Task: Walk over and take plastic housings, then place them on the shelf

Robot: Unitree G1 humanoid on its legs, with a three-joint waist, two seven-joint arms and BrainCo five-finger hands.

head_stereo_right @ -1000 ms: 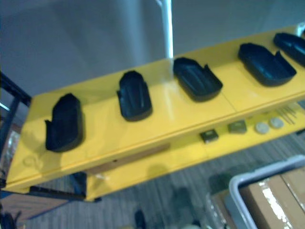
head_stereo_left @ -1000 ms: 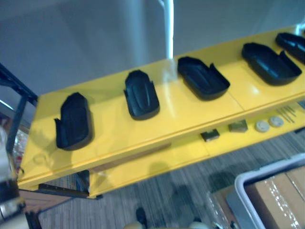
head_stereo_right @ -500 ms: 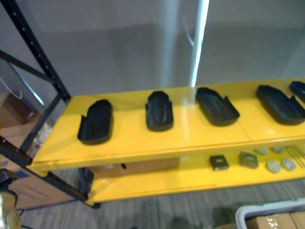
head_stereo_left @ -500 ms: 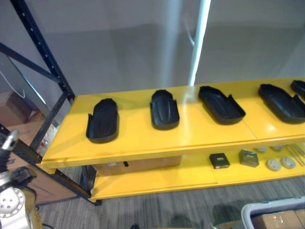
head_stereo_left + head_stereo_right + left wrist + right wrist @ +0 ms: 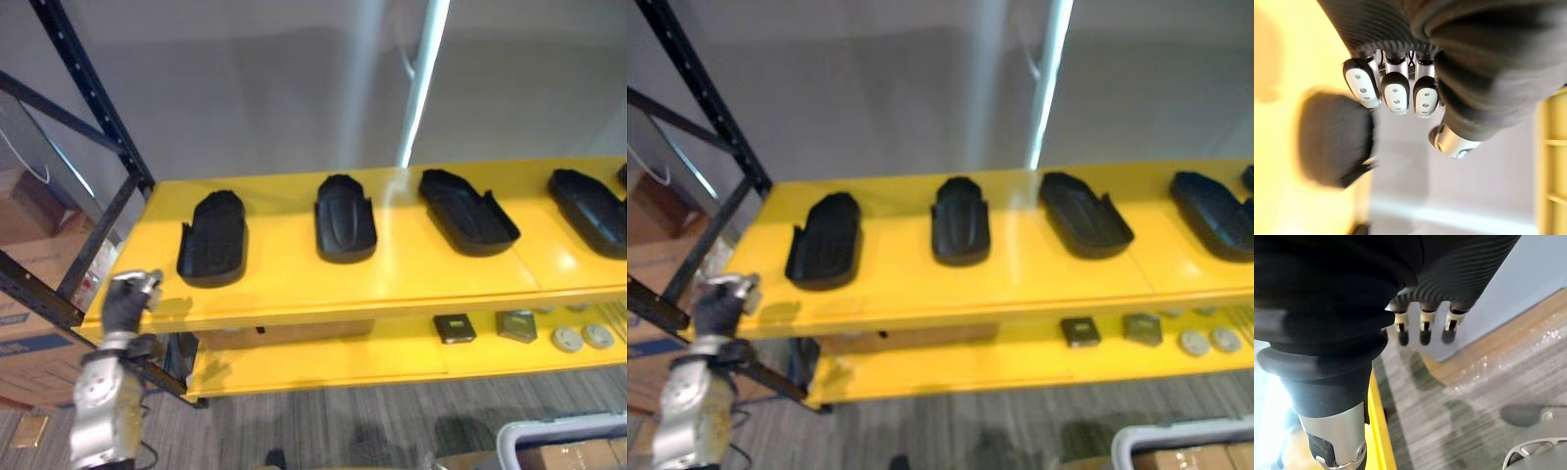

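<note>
Reach step: left hand (image 5: 125, 302) curled, empty, beside shelf (image 5: 294, 289) edge; must open over leftmost housing (image 5: 213, 238); right hand (image 5: 1423, 327) slack

Glossy black moulded plastic housings (image 5: 213, 251) sit on a bright yellow metal shelf (image 5: 284, 286); the grey carpet floor (image 5: 343, 421) looks faintly striped.

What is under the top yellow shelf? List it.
On the lower shelf: a cardboard box, a dark square block, a grey-green block and four pale discs. The top shelf covers its back part.
</note>
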